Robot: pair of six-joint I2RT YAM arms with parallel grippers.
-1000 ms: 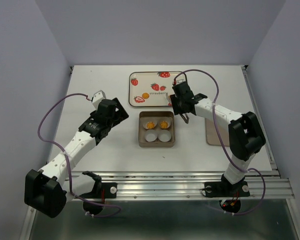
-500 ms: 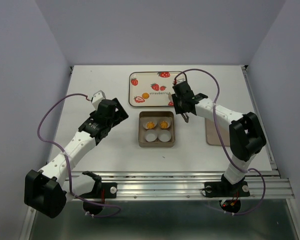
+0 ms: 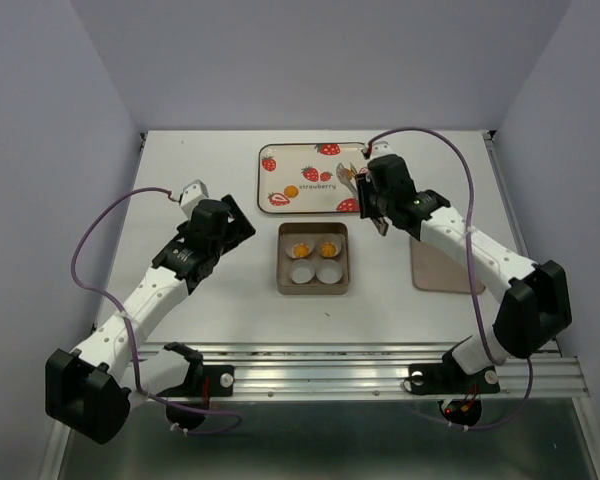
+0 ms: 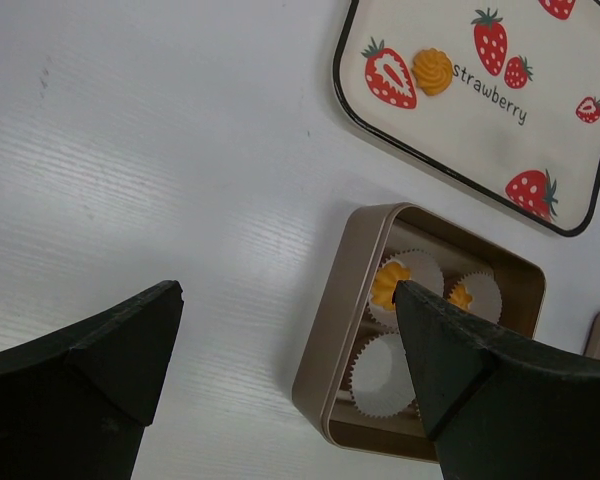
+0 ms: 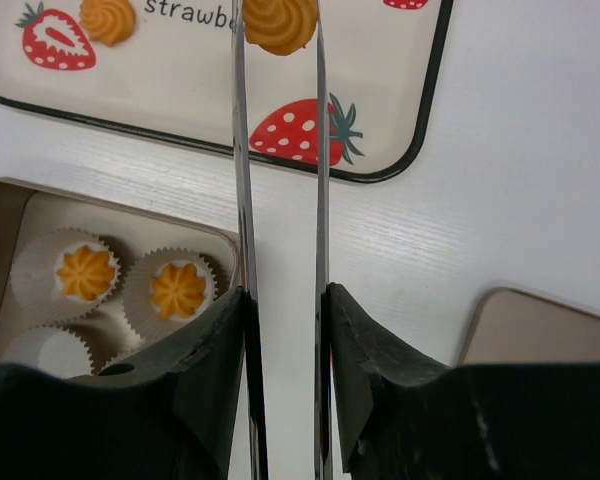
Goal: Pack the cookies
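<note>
Right gripper: reaches over the near right corner of the tray, jaws closed tight on a pair of thin metal tweezers. Tweezers: run straight forward from the jaws and pinch one of the cookies between their tips. Holds that cookie above the cream tray surface, just beyond a printed strawberry at the tray's near right corner. Cannot tell whether it touches the tray or hangs clear of it.

Left gripper: hovers over bare worktop to the left of the box, jaws spread wide apart, gripping nothing.

Second cookie: lies loose on the near left part of the tray, just beside a printed half strawberry.

Box: sits square on the worktop just in front of the tray, apart from it, between the two arms. Carries four white paper cups in two rows. Far row: holds a cookie in each cup, side by side, swirled tops up. Near row: shows only white paper inside both cups.

Flat tan panel: lies on the worktop to the right of the box, well apart from it, partly beneath the right arm.
</note>
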